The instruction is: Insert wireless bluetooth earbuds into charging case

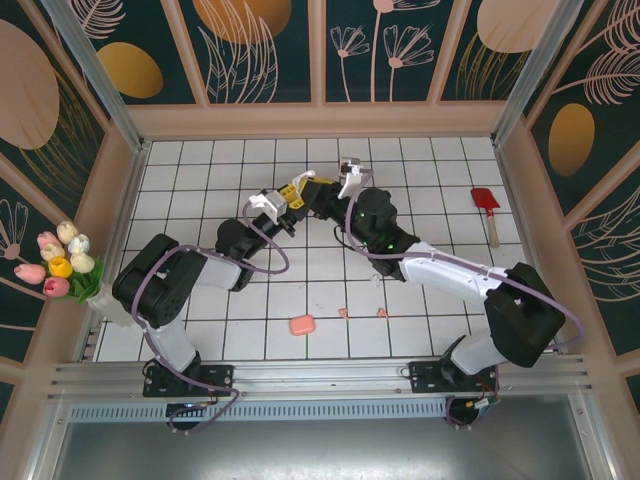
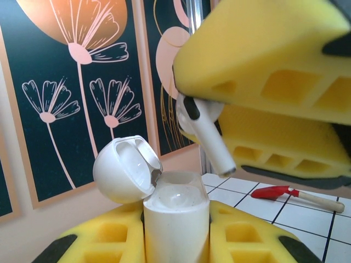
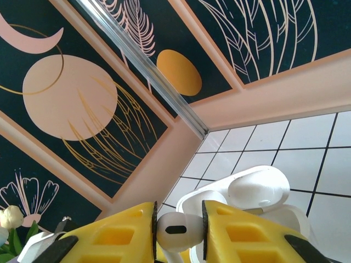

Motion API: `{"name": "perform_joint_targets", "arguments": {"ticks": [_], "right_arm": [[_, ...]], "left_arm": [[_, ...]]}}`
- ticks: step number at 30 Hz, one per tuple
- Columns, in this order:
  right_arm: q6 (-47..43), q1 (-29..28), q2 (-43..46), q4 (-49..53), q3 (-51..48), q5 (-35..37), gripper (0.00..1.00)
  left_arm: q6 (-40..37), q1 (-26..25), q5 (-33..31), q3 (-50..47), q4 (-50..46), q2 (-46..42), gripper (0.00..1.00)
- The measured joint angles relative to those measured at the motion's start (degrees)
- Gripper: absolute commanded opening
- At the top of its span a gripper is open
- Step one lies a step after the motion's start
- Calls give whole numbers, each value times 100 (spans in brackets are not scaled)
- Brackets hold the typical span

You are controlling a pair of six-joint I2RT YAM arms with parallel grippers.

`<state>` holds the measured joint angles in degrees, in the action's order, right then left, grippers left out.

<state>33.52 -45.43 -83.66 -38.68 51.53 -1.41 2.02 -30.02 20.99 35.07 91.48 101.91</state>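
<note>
My left gripper (image 2: pixel 175 233) is shut on a white charging case (image 2: pixel 175 219), held upright with its lid (image 2: pixel 127 170) swung open to the left. Just above and to the right of the case mouth hangs a white earbud (image 2: pixel 204 129), stem pointing down, not touching the case. My right gripper (image 3: pixel 178 230) is part open around that earbud (image 3: pixel 176 229), with the open case (image 3: pixel 252 192) below it. In the top view both grippers, left (image 1: pixel 283 205) and right (image 1: pixel 347 180), meet over the far middle tiles. Two salmon-pink earbuds (image 1: pixel 343 313) (image 1: pixel 381 312) lie on the near tiles.
A salmon-pink case (image 1: pixel 301 325) lies shut on the near tiles, left of the pink earbuds. A red spatula (image 1: pixel 487 208) rests at the far right. Tulips (image 1: pixel 60 265) stand by the left wall. Patterned walls enclose the tiled floor.
</note>
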Motion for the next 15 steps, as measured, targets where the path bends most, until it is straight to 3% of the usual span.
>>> {"name": "perform_joint_targets", "arguments": {"ticks": [15], "right_arm": [[4,-44,-118,-321,-120,155,25]], "left_arm": [[90,0,-2,20,0,0,0]]}}
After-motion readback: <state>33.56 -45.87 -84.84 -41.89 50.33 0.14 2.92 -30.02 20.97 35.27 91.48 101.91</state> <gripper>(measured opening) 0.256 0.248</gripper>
